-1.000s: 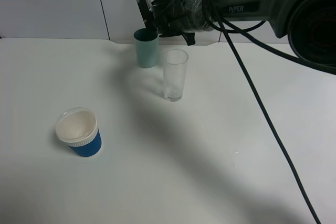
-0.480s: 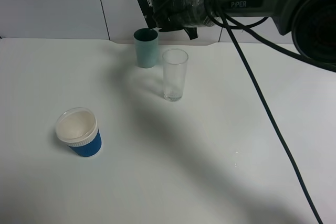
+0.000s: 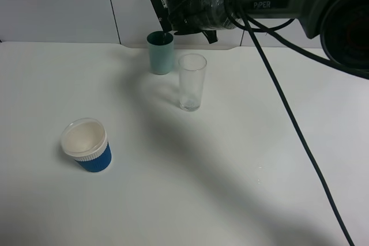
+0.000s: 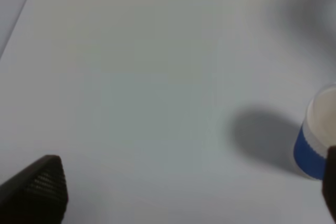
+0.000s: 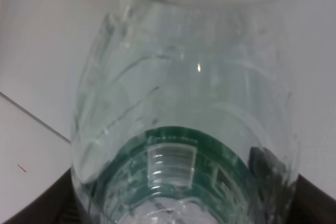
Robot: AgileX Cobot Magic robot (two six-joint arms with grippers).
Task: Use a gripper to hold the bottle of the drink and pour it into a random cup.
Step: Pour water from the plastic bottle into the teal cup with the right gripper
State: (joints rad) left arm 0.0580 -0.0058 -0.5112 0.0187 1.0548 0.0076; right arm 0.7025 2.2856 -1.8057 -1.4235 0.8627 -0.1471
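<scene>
Near teal cup (image 3: 161, 53), bottle (image 5: 184, 145) seemingly gripped, PIPER arm (image 3: 271, 4)

- A white table (image 3: 230, 159) carries everything; its surface is plain and matte, and it runs back to a pale panelled wall.
- A teal cup (image 3: 161, 56) stands upright near the far edge, around the middle of the table.
- A tall clear drinking glass (image 3: 191, 82) stands upright just beside the teal cup, nearer the camera and slightly to the right; the two are apart.
- A short blue cup with a white ribbed rim (image 3: 86, 144) stands upright well apart from both, toward the near left. The left wrist view shows it (image 4: 315, 145) casting a soft shadow on the tabletop (image 4: 157, 77).
</scene>
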